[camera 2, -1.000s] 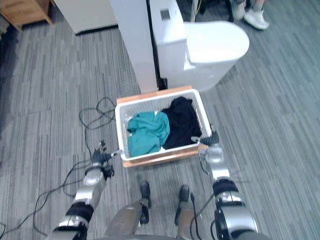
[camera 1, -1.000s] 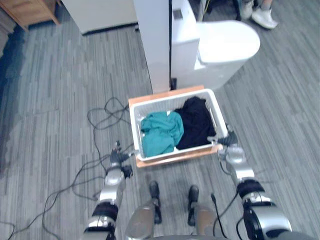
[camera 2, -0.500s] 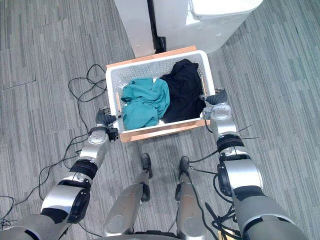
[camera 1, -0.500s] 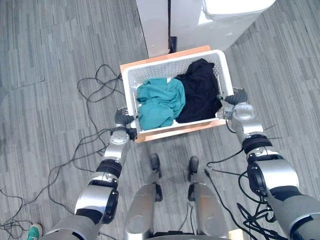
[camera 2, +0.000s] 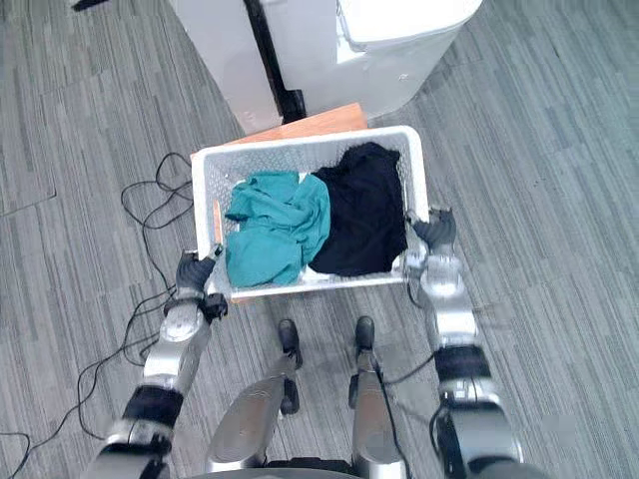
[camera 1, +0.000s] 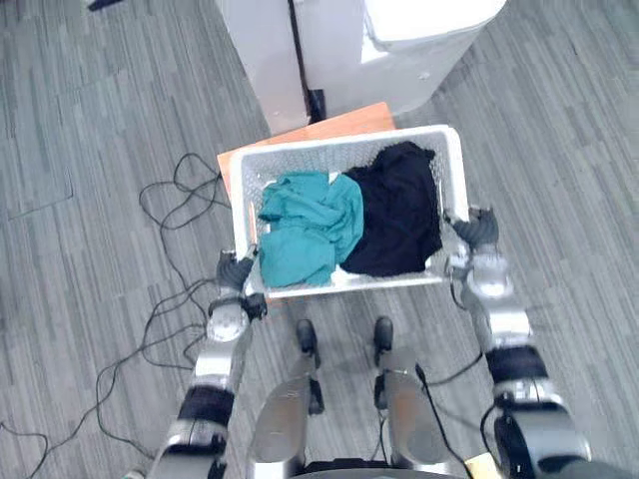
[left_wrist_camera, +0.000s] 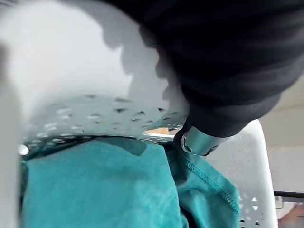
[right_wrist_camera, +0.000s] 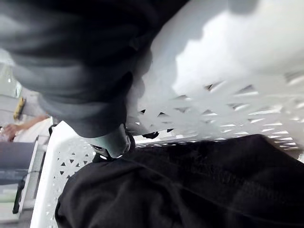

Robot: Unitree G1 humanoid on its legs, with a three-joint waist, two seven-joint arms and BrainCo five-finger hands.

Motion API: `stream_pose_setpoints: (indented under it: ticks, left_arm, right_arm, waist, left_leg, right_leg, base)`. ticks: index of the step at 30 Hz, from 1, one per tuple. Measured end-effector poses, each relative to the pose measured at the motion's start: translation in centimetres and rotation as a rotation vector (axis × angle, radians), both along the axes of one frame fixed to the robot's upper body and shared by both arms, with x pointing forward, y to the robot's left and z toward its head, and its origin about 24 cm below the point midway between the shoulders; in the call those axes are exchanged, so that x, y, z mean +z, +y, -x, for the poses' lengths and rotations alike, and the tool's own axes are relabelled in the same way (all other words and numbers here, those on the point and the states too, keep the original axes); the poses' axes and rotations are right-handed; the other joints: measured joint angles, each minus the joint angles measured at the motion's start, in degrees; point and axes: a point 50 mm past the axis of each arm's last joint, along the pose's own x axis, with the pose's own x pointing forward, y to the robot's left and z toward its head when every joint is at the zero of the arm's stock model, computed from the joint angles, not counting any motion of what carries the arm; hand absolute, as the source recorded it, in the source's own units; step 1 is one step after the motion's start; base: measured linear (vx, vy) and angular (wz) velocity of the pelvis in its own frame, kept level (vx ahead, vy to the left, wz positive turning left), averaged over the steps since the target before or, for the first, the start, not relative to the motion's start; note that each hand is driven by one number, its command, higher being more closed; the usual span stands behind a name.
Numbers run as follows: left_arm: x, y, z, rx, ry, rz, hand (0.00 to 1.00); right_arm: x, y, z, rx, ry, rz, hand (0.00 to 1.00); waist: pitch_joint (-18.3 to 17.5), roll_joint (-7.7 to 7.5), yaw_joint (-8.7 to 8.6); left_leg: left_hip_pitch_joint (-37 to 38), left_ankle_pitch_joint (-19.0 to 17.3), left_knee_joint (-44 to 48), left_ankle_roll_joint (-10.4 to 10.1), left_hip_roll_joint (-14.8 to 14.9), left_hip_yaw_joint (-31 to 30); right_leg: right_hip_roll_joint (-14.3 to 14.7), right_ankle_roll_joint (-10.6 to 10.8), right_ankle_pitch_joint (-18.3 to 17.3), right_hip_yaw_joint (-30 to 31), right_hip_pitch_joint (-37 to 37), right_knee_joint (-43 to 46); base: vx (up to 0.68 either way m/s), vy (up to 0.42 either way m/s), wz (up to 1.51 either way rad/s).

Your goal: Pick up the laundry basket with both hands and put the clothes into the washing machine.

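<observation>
A white perforated laundry basket (camera 1: 339, 152) sits in front of me between my two hands. Inside lie a teal garment (camera 1: 300, 225) on the left and a black garment (camera 1: 397, 210) on the right. My left hand (camera 1: 236, 271) is shut on the basket's left rim. In the left wrist view its thumb (left_wrist_camera: 198, 140) hooks over the white wall (left_wrist_camera: 71, 71) above the teal cloth (left_wrist_camera: 95, 185). My right hand (camera 1: 477, 235) is shut on the right rim, its thumb (right_wrist_camera: 113, 143) curled over the lattice wall (right_wrist_camera: 237, 95) beside the black cloth (right_wrist_camera: 190, 185).
A white washing machine (camera 1: 419, 30) stands just beyond the basket, with a tall white panel (camera 1: 255, 50) to its left. A wooden board (camera 1: 334, 125) is raised above the grey floor behind the basket's far edge.
The camera has shifted. Both hands have curled from open onto the basket's side rims. The basket now stands nearer me than the wooden board it rested on.
</observation>
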Motion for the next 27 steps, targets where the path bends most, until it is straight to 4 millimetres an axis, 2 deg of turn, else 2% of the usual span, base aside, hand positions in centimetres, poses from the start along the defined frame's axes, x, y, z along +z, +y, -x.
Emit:
stream_pose_setpoints:
  ticks: [3, 6, 8, 10, 12, 13, 14, 15, 16, 17, 18, 19, 20, 21, 22, 23, 24, 25, 26, 27]
  left_arm:
    - [-2.3, -0.5, 3.8, -0.03, 0.073, 0.026, 1.0]
    - [-3.2, -1.2, 6.5, -0.061, 0.109, 0.053, 1.0]
    - [-3.0, -1.2, 7.2, -0.075, 0.103, 0.053, 1.0]
    - [-2.5, -1.1, 7.4, -0.083, 0.084, 0.045, 1.0]
    - [-2.3, -0.9, 7.6, -0.083, 0.077, 0.035, 1.0]
    - [-2.3, -0.9, 7.6, -0.083, 0.078, 0.032, 1.0]
    - [-2.3, -0.8, 7.7, -0.086, 0.083, 0.023, 1.0]
    - [-2.3, -0.7, 7.7, -0.087, 0.085, 0.015, 1.0]
    - [-2.3, -0.5, 7.7, -0.082, 0.087, 0.005, 1.0]
    - [-2.3, -0.2, 7.7, -0.079, 0.088, -0.01, 1.0]
    - [-2.3, -0.1, 7.8, -0.078, 0.092, -0.017, 1.0]
    - [-2.4, 0.0, 7.8, -0.076, 0.102, -0.018, 1.0]
    - [-2.6, 0.1, 7.9, -0.076, 0.111, -0.026, 1.0]
    - [-2.7, 0.1, 7.9, -0.076, 0.115, -0.029, 1.0]
    - [-3.0, 0.0, 8.0, -0.075, 0.13, -0.023, 1.0]
    - [-3.4, -0.1, 8.2, -0.074, 0.144, -0.016, 1.0]
    - [-3.7, -0.1, 8.6, -0.062, 0.161, -0.007, 1.0]
    - [-4.0, -0.1, 8.8, -0.059, 0.171, -0.001, 1.0]
    - [-4.3, -0.8, 9.0, -0.055, 0.181, 0.031, 1.0]
    - [-4.5, -1.0, 9.0, -0.052, 0.187, 0.047, 1.0]
  right_arm:
    - [-2.4, -0.2, 3.4, -0.003, 0.052, 0.031, 1.0]
    - [-3.8, -0.7, 6.4, -0.01, 0.09, 0.036, 1.0]
    - [-4.0, -0.8, 7.5, -0.012, 0.088, 0.04, 1.0]
    - [-4.0, -0.7, 8.2, -0.02, 0.069, 0.032, 1.0]
    - [-4.2, -0.6, 8.8, -0.022, 0.068, 0.026, 1.0]
    - [-4.2, -0.5, 8.8, -0.021, 0.069, 0.025, 1.0]
    - [-4.4, -0.4, 9.0, -0.02, 0.076, 0.021, 1.0]
    - [-4.4, -0.4, 9.0, -0.02, 0.077, 0.017, 1.0]
    - [-4.7, -0.3, 9.2, -0.02, 0.083, 0.009, 1.0]
    - [-5.1, -0.1, 9.1, -0.021, 0.091, -0.004, 1.0]
    - [-5.3, 0.1, 9.1, -0.019, 0.096, -0.012, 1.0]
    - [-5.6, 0.1, 9.2, -0.014, 0.11, -0.019, 1.0]
    - [-6.0, 0.2, 9.3, -0.012, 0.123, -0.022, 1.0]
    - [-6.1, 0.1, 9.3, -0.012, 0.127, -0.022, 1.0]
    - [-6.2, 0.0, 9.4, -0.013, 0.136, -0.018, 1.0]
    - [-6.3, -0.2, 9.4, -0.009, 0.142, -0.008, 1.0]
    - [-6.4, -0.2, 9.4, 0.001, 0.15, 0.0, 1.0]
    - [-6.4, -0.3, 9.4, 0.004, 0.152, 0.01, 1.0]
    - [-6.3, -0.9, 9.4, 0.003, 0.159, 0.035, 1.0]
    - [-6.3, -1.1, 9.4, 0.002, 0.162, 0.043, 1.0]
  waist:
    - [-4.4, -0.05, -0.76]
    - [-7.4, -0.28, -0.73]
    - [-8.6, -0.79, -0.77]
    - [-9.0, -1.58, -0.87]
    - [-9.6, -2.19, -0.94]
    - [-10.1, -2.25, -1.02]
    - [-11.3, -2.43, -1.43]
    - [-11.3, -2.33, -1.8]
    - [-11.8, -1.9, -2.43]
    - [-12.5, -2.33, -2.38]
    - [-12.7, -2.55, -2.33]
    - [-12.8, -2.52, -2.43]
    - [-12.8, -2.47, -2.39]
    - [-12.8, -2.46, -2.44]
    - [-13.1, -1.84, -2.29]
    - [-13.6, -0.94, -1.94]
    - [-14.1, 0.05, -1.73]
    - [-14.4, 0.6, -1.38]
    - [-14.6, 1.17, -0.19]
    - [-14.6, 1.23, 0.17]
  left_leg:
    - [1.1, -1.2, 0.0, -0.2, 0.1, 0.8]
    - [4.1, -2.8, 0.1, -0.2, 0.3, 2.4]
    - [5.6, -4.0, 0.9, -0.3, 0.4, 4.2]
    - [6.4, -6.8, 4.3, -0.4, 1.0, 7.6]
    - [6.7, -10.9, 9.6, -0.5, 2.2, 13.3]
    - [6.7, -12.1, 11.0, -0.6, 2.8, 15.1]
    - [7.2, -13.6, 12.7, -0.5, 4.1, 19.5]
    - [7.7, -14.3, 13.3, -0.5, 4.7, 21.4]
    - [8.3, -15.4, 14.5, -0.5, 6.6, 25.5]
    - [9.3, -16.4, 15.4, -0.9, 8.2, 30.4]
    - [10.0, -17.0, 16.2, -1.5, 8.9, 32.8]
    - [11.5, -19.0, 19.1, -2.7, 10.9, 36.7]
    - [13.0, -21.2, 24.0, -3.9, 13.6, 39.9]
    - [13.3, -22.1, 27.7, -4.2, 15.3, 39.8]
    - [13.1, -22.5, 36.4, -3.2, 20.0, 39.0]
    - [12.0, -21.9, 43.9, 2.2, 24.0, 37.2]
    - [7.3, -18.8, 54.2, 9.8, 27.5, 29.5]
    - [4.8, -18.9, 57.0, 8.7, 26.7, 23.3]
    - [0.9, -21.5, 58.1, 3.3, 21.7, 13.2]
    - [-1.6, -23.0, 57.3, 1.5, 17.4, 7.5]
  right_leg:
    - [0.2, 0.2, -0.2, 0.6, 1.5, -1.4]
    - [0.4, 0.5, -0.6, 2.2, 3.7, -1.7]
    - [0.5, 0.6, -0.7, 3.9, 4.6, -1.6]
    - [0.7, 0.9, -0.9, 7.1, 4.8, -0.9]
    - [1.6, 1.2, -1.1, 12.3, 3.4, 0.7]
    - [1.9, 1.3, -1.1, 13.7, 2.9, 0.8]
    - [1.8, 0.4, -2.2, 12.9, 2.0, 0.3]
    - [1.1, -1.0, -2.8, 9.4, 1.8, 0.4]
    - [-1.2, -3.8, -3.8, -2.1, 0.7, 2.1]
    - [-4.3, -6.1, -4.6, -16.1, -1.2, 5.7]
    - [-5.7, -7.3, -5.4, -22.2, -1.4, 7.5]
    - [-6.8, -8.0, -5.9, -28.0, -0.7, 9.6]
    - [-5.7, -6.2, -4.6, -27.1, -0.7, 10.4]
    - [-4.7, -5.2, -3.9, -24.9, -1.1, 10.8]
    - [-2.2, -5.3, -4.4, -21.1, -1.3, 11.2]
    - [0.6, -5.8, -5.0, -18.0, -1.1, 10.8]
    - [3.9, -6.4, -5.4, -14.1, -0.4, 10.3]
    - [4.8, -6.5, -5.5, -12.4, -0.1, 9.7]
    - [6.3, -6.9, -5.7, -8.6, 0.7, 8.8]
    - [6.6, -7.3, -5.4, -6.7, 2.0, 7.6]
  base:
    - [0.13, 0.0, -0.13]
    - [0.12, 0.011, -0.26]
    - [0.07, 0.014, -0.5]
    - [0.02, 0.024, -0.87]
    - [-0.03, 0.032, -1.26]
    - [-0.02, 0.013, -1.58]
    - [-0.01, 0.017, -1.31]
    - [-0.02, 0.027, -1.71]
    - [0.01, 0.039, -1.9]
    - [0.02, 0.026, -2.0]
    - [0.07, -0.028, -2.08]
    - [0.13, -0.102, -2.06]
    - [0.17, -0.139, -1.99]
    - [0.2, -0.197, -1.98]
    - [0.22, -0.204, -1.75]
    - [0.26, -0.26, -2.2]
    - [0.23, -0.162, -1.84]
    - [0.24, -0.058, -2.05]
    - [0.22, 0.06, -1.72]
    - [0.31, 0.098, -1.73]
